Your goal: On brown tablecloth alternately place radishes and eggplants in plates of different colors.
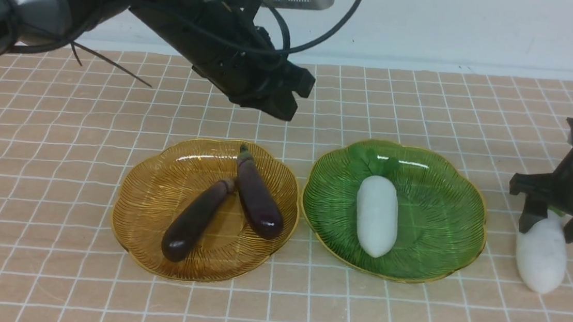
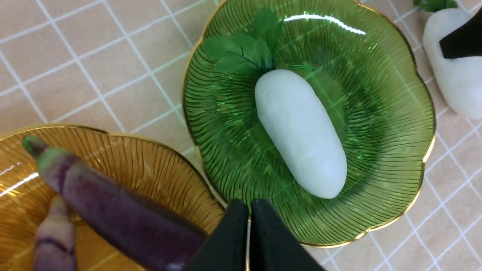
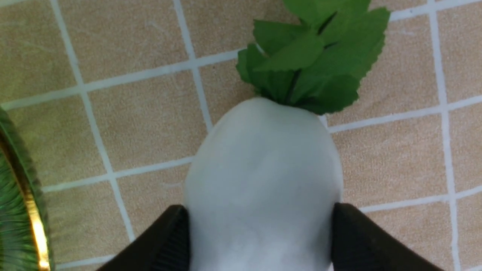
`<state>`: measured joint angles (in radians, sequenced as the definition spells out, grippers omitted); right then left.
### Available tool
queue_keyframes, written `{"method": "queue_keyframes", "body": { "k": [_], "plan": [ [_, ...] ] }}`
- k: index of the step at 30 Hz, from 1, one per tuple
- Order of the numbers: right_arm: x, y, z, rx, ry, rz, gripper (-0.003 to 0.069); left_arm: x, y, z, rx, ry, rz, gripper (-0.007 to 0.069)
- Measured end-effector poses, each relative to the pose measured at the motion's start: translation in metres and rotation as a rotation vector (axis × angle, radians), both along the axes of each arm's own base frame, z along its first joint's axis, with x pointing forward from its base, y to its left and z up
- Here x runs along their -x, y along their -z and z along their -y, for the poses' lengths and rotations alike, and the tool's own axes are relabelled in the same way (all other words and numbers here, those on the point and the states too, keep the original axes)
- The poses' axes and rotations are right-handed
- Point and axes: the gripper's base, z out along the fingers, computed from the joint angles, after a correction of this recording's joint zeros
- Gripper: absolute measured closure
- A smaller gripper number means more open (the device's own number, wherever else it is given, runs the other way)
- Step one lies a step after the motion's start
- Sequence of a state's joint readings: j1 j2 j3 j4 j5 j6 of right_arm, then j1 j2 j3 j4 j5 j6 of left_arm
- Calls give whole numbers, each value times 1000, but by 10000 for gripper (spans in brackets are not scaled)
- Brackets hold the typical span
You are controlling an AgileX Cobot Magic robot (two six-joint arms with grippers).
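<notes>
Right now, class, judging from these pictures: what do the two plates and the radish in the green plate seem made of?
Green plate and amber plate: probably glossy translucent plastic, possibly glass; the cloth's grid shows through, bright glare streaks, gilt-looking rims. Radish: likely matte foam or soft plastic; even, dull white skin, with fabric-like leaves.

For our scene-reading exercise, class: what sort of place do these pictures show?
Probably a robotics lab bench, not a kitchen: black robot arms reach over a brown tablecloth, toy eggplants and a toy radish lie on plastic plates, and the wall behind is bare white.
</notes>
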<state>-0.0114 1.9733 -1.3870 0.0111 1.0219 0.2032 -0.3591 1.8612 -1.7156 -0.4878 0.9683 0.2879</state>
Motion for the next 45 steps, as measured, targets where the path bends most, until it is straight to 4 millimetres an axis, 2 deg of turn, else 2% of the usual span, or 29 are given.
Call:
{"method": "queue_keyframes", "body": {
  "k": [2, 4, 7, 9, 11, 13, 16, 19, 21, 25, 28, 30, 34, 39, 41, 42, 45],
  "plan": [
    [-1, -4, 0, 0, -4, -6, 216, 1, 0, 0, -6, 4, -3, 628],
    [-1, -16, 0, 0, -6, 6, 216, 2, 0, -1, -10, 9, -9, 628],
    [2, -53, -5, -55, 10, 93, 216, 4, -5, -2, -13, 9, 3, 628],
    [6, -78, -16, -146, -9, 165, 216, 5, -7, -3, -16, 9, 11, 628],
    [7, -87, -31, -240, -41, 201, 216, 5, -8, -3, -17, 9, 13, 628],
    [3, -86, -54, -333, -91, 229, 217, 6, -7, -3, -22, 12, 7, 628],
    [-4, -69, -80, -390, -143, 225, 217, 8, -6, -4, -31, 20, -16, 628],
    [-7, -58, -88, -392, -160, 201, 216, 11, -6, -4, -41, 34, -41, 628],
    [-8, -57, -88, -396, -147, 198, 175, 15, -11, -6, -47, 41, -39, 628],
    [-9, -70, -89, -403, -163, 182, 20, 24, -29, -12, -66, 34, 12, 628],
    [-9, -85, -89, -389, -205, 157, -22, 34, -42, -19, -94, 17, 33, 628],
    [-9, -98, -88, -367, -244, 154, -20, 43, -53, -27, -127, -6, 46, 628],
    [-4, -128, -83, -309, -296, 236, 53, 61, -72, -39, -177, -40, 59, 628],
    [34, -193, -72, -223, -337, 396, 272, 88, -102, -56, -209, -93, 115, 628],
    [60, -223, -68, -204, -348, 475, 399, 100, -115, -63, -207, -116, 153, 628],
    [73, -234, -66, -198, -353, 506, 438, 105, -120, -65, -204, -126, 170, 628],
    [130, -270, -58, -176, -370, 629, 613, 137, -147, -81, -193, -175, 253, 628]
  ]
}}
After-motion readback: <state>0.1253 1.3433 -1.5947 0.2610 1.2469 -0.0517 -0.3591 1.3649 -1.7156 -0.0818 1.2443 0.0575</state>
